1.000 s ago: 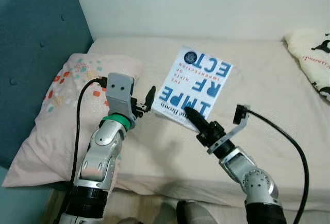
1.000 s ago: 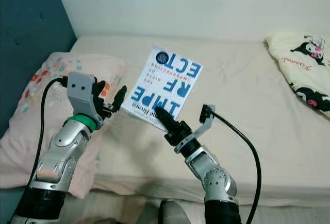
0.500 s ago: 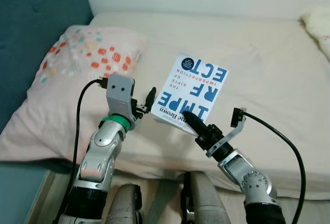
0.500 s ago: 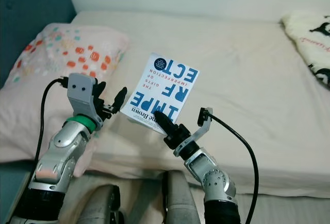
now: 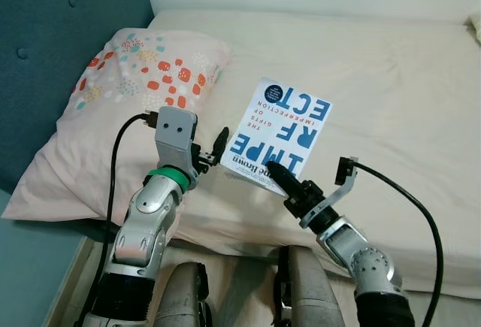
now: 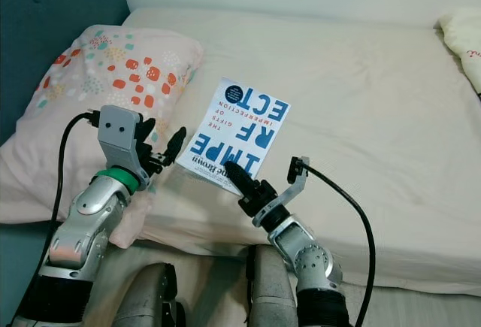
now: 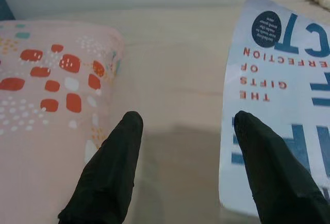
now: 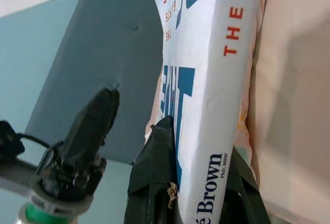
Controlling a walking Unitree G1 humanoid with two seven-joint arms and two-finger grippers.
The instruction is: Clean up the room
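Observation:
A white book (image 5: 282, 128) with big blue letters is held tilted above the beige bed (image 5: 391, 79). My right gripper (image 5: 279, 175) is shut on the book's near spine edge; in the right wrist view its fingers (image 8: 154, 172) clamp the spine (image 8: 216, 80). My left gripper (image 5: 210, 150) is open just to the left of the book, level with its lower corner. In the left wrist view its fingers (image 7: 111, 172) are spread, and the book's cover (image 7: 278, 80) lies just beyond one fingertip.
A pink pillow (image 5: 128, 94) with red and teal spots lies at the bed's left end against a blue headboard (image 5: 52, 41). A cream printed pillow (image 6: 462, 41) is at the far right. My legs (image 5: 188, 297) stand at the bed's near edge.
The whole picture has shifted, so the camera moved: my legs have come into view. Both arms and the book keep the same pose.

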